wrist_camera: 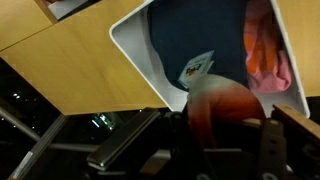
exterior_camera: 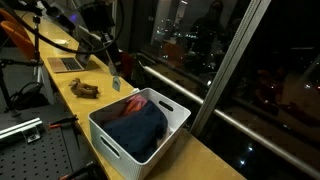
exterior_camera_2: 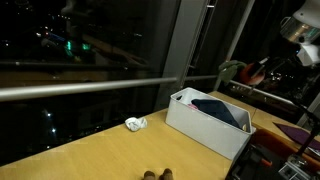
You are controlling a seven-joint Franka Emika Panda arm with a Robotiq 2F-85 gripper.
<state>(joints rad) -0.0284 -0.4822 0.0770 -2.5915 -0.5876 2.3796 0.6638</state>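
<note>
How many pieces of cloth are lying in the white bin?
2. A dark blue cloth fills most of the white bin; a red cloth sits against its far rim in an exterior view. More may be hidden underneath.

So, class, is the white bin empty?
No, the bin holds a dark blue cloth and a red one.

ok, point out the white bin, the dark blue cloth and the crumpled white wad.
white bin [exterior_camera: 170,135]: exterior view, outer side wall.
dark blue cloth [exterior_camera: 138,130]: exterior view, middle of the fabric.
crumpled white wad [exterior_camera_2: 135,123]: exterior view, its centre.
</note>
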